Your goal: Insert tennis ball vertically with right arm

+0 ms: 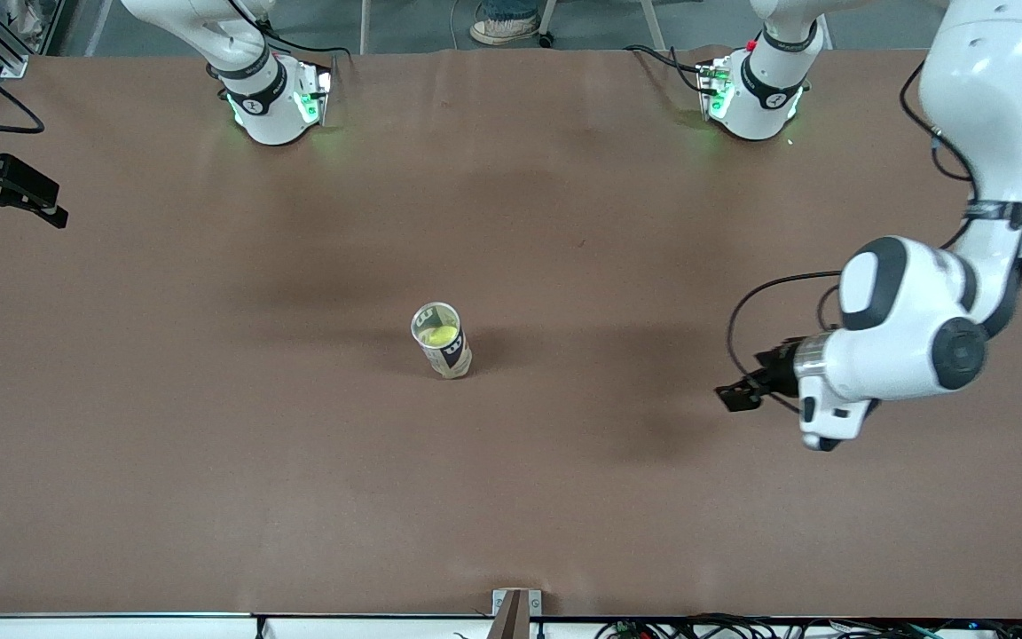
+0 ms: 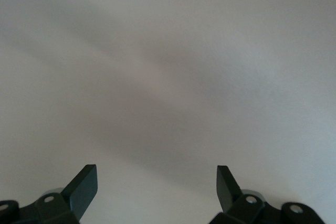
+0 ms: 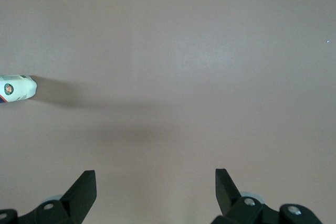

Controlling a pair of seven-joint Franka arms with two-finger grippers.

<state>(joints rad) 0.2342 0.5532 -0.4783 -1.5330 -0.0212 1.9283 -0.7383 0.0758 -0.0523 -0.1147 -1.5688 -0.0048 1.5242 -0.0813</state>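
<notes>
Mid-table: one can (image 1: 443,341), one tennis ball (image 1: 439,335) inside | left claw (image 1: 735,394) wide; right claw (image 1: 10,191) wide

I'm seeing the right gripper (image 3: 156,192) hanging over bare brown table (image 3: 199,51), its two dark fingers (image 3: 81,191) standing wide apart with nothing between them. The tube (image 3: 18,88) is poking in at the edge, casting a shadow.

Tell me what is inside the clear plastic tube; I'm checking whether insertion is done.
A yellow tennis ball sits inside the upright clear plastic tube, visible through its open top. Anything beneath the ball is hidden.
</notes>
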